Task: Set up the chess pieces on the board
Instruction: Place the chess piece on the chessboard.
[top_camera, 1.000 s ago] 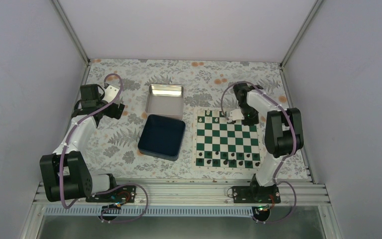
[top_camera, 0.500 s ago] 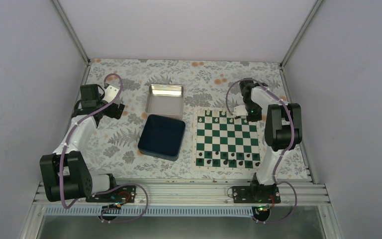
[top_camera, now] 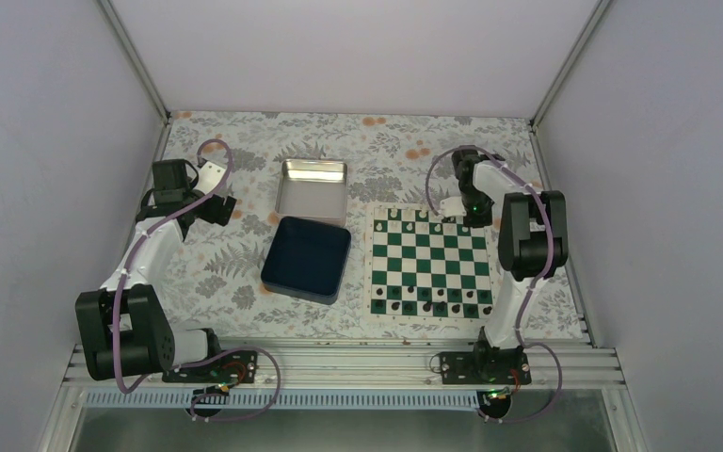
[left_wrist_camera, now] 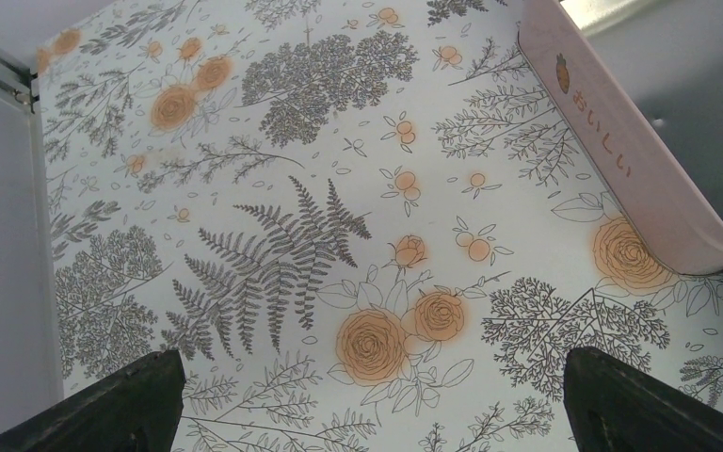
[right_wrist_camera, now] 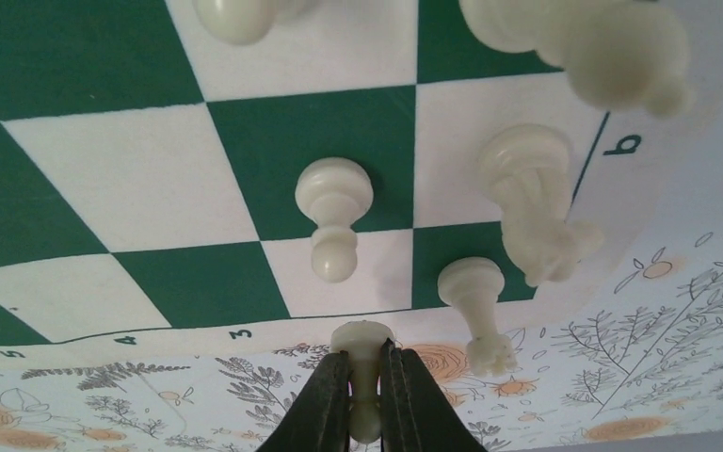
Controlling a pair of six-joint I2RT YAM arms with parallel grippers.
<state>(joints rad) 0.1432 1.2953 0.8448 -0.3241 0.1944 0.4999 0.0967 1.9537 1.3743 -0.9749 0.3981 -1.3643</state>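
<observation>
The green-and-white board (top_camera: 428, 262) lies at the right of the table. In the right wrist view my right gripper (right_wrist_camera: 365, 377) is shut on a white pawn (right_wrist_camera: 361, 347), held over the board's pale border (right_wrist_camera: 198, 334) near the "3" mark. A white pawn (right_wrist_camera: 333, 212), a white knight (right_wrist_camera: 537, 212) and a white rook (right_wrist_camera: 478, 306) stand close by on the board. In the top view the right gripper (top_camera: 454, 209) is at the board's far right corner. My left gripper (top_camera: 215, 209) is open and empty over the floral cloth, far left; its fingertips (left_wrist_camera: 621, 400) show.
A dark blue tray (top_camera: 307, 258) and a shiny metal tin (top_camera: 313, 188) sit between the arms. Black pieces (top_camera: 430, 301) line the board's near rows. A pink tin edge (left_wrist_camera: 621, 160) shows in the left wrist view. Enclosure walls surround the table.
My right arm has swung its wrist from over the board's far rows toward the far right corner. The left arm has not moved.
</observation>
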